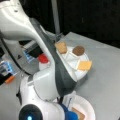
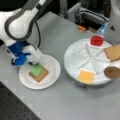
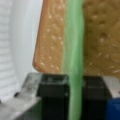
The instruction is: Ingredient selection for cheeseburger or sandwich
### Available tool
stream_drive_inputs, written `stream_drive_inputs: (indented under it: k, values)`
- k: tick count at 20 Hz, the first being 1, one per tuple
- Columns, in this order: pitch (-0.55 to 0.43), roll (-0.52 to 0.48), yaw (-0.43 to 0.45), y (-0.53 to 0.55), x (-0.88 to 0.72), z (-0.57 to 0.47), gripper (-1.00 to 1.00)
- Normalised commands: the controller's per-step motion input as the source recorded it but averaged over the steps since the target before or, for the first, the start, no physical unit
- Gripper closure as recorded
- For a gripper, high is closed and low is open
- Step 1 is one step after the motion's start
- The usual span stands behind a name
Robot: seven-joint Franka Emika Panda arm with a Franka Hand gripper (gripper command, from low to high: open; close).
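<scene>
gripper [image 2: 35,64] down over the small white plate [image 2: 53,75] at a front view's left, clamped on the green lettuce [image 2: 37,70], which stands on edge between the black fingers [image 3: 53,100] in the wrist view. lettuce [image 3: 73,50] touching the bread square [image 2: 40,75] that already lies flat on that plate, so directly under the gripper, not beside it. same bread fills most of the wrist view [image 3: 50,37], tan and speckled, with the plate's ribbed rim at that view's left.

rest of the ingredients well apart from the gripper, over on the big white divided tray [image 2: 75,56] at a front view's right: red tomato [image 2: 96,40] in a far compartment, second bread square [image 2: 113,52] at the tray's right edge, dark brown patty [image 2: 112,72] below it, yellow cheese [image 2: 86,76] in the near compartment. each in its own wedge, none touching another.

from the opposite side, mostly blocked by the white arm [image 1: 47,75]. still visible there: bread [image 1: 61,47], patty [image 1: 78,50], cheese [image 1: 84,65] on the tray [image 1: 72,61], tomato [image 1: 43,59] peeking out left of the arm, and a corner of the plated bread [image 1: 79,113] at a front view's bottom. gripper itself not clear in that one. grey desk [image 2: 62,100] under everything.
</scene>
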Motion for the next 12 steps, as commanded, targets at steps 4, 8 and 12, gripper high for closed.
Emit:
stream_drive_inputs:
  k: [4, 8, 12]
  values:
    - [0.029, 0.084, 0.212, -0.15, 0.13, -0.04, -1.00]
    - [0.033, 0.074, 0.208, -0.14, 0.12, -0.03, -1.00]
    - [0.034, 0.072, 0.209, -0.15, 0.13, -0.03, -1.00]
